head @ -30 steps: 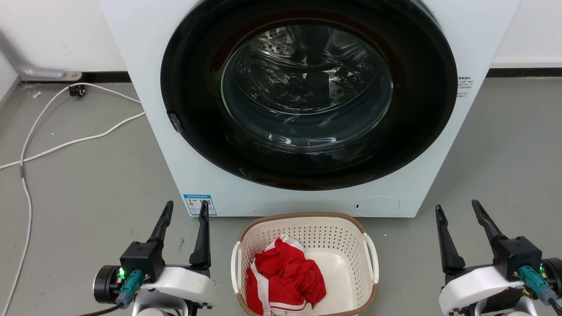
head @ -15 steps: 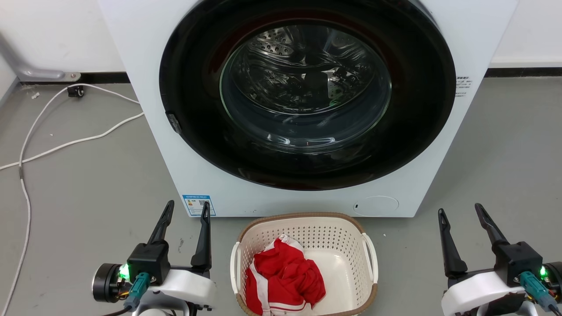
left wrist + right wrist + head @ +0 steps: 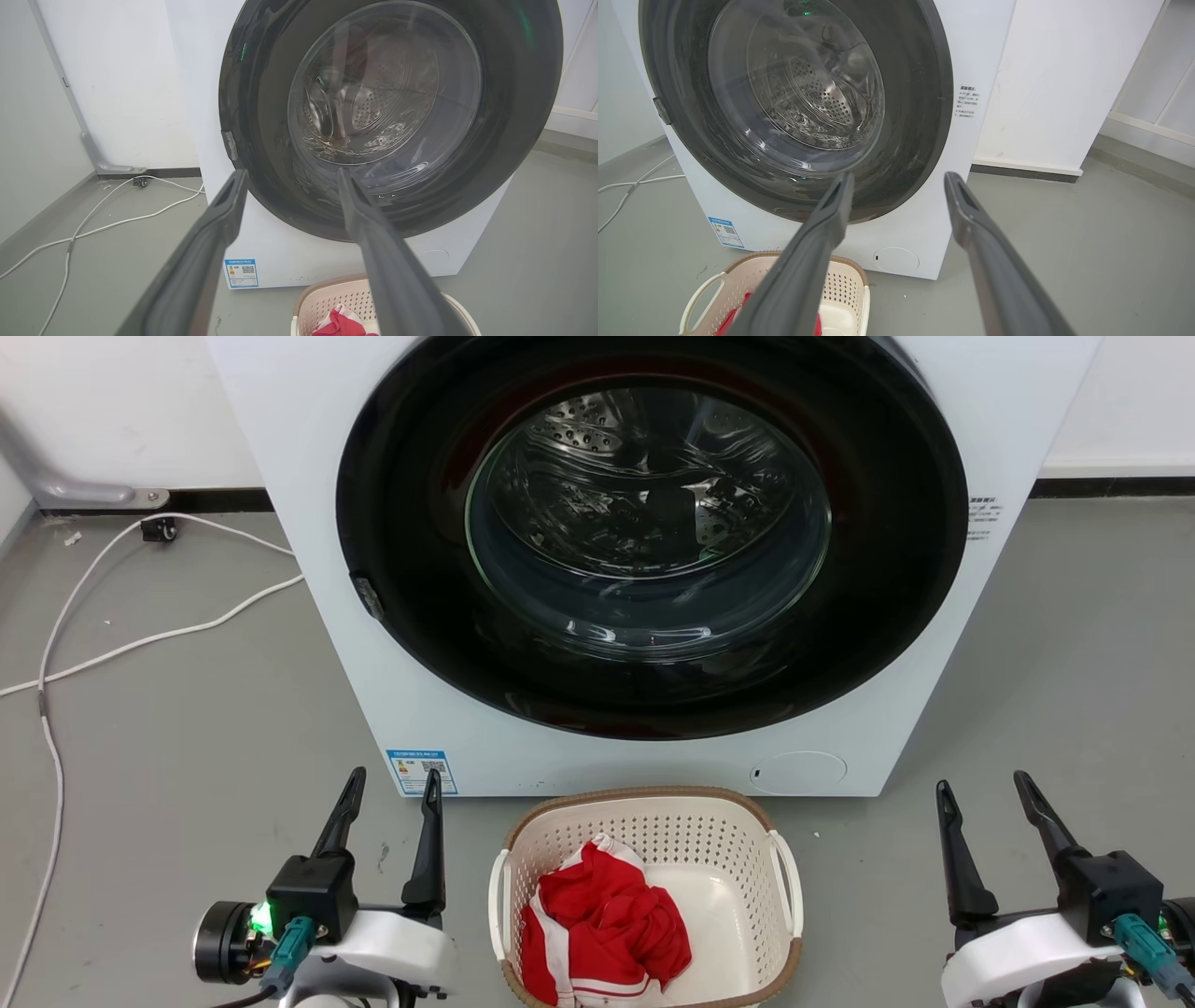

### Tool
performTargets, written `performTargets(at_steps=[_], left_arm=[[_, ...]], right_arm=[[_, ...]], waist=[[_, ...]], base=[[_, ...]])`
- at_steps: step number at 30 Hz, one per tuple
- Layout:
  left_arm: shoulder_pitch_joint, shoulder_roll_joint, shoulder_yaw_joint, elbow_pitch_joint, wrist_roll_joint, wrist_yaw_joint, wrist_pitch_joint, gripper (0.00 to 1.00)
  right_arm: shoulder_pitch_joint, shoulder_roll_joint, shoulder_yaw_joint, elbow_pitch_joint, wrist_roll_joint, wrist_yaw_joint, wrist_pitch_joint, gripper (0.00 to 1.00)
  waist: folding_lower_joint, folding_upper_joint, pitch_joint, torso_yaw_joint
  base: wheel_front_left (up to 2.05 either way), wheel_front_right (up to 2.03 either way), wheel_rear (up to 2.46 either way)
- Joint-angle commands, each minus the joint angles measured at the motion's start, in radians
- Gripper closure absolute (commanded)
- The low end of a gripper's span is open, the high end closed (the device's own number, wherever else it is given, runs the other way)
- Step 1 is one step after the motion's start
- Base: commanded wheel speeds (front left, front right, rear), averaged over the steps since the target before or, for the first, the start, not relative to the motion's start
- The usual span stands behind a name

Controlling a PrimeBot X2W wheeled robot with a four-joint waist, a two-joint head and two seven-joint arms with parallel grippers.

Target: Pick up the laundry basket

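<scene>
Meanwhile, what differs: we see the whole head view slid slightly leftward, so the camera moved. Against it, the right gripper [image 3: 982, 780] sits a little lower and further right than a second ago, and the left gripper [image 3: 395, 772] sits a touch lower.
Basket since then: the cream-white, perforated plastic laundry basket [image 3: 691, 840] with a brown woven-look rim keeps its spot against the machine.
Left arm pose: we find it at the lower left, dark fingers pointing up the head view, jaws spread and empty, beside but clear of the basket's left white handle.
Right arm pose: at the lower right, fingers up, jaws likewise spread and empty, well apart from the right handle.
Basket place: on the smooth grey floor [image 3: 168, 737], just before the bottom front edge of the white front-loading washing machine [image 3: 373, 691], between both grippers.
Inside: a crumpled red garment with white stripes [image 3: 607, 919] lies toward the basket's left side.
Room: a thin white cable [image 3: 149, 639] snakes over the floor's left side toward the white wall [image 3: 121, 411].
</scene>
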Motion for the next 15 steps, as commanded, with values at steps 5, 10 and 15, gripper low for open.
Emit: performTargets(at_steps=[5, 10, 15], left_arm=[[0.0, -0.001, 0.005, 0.003, -0.001, 0.004, -0.004, 0.0], [-0.03, -0.002, 0.008, 0.015, 0.002, 0.001, -0.004, 0.0], [-0.074, 0.0, 0.014, 0.051, -0.007, -0.009, -0.004, 0.0]], right_arm=[[-0.004, 0.004, -0.004, 0.0, 0.011, -0.001, 0.006, 0.0], [-0.024, 0.004, -0.007, 0.009, 0.018, -0.001, 0.014, 0.0], [-0.049, 0.004, 0.004, 0.034, 0.023, -0.001, 0.035, 0.0]], waist=[[0.0, 0.0, 0.01, -0.001], [0.0, 0.0, 0.034, -0.003], [0.0, 0.0, 0.071, -0.007]], base=[[0.0, 0.0, 0.0], [0.0, 0.0, 0.0], [0.0, 0.0, 0.0]])
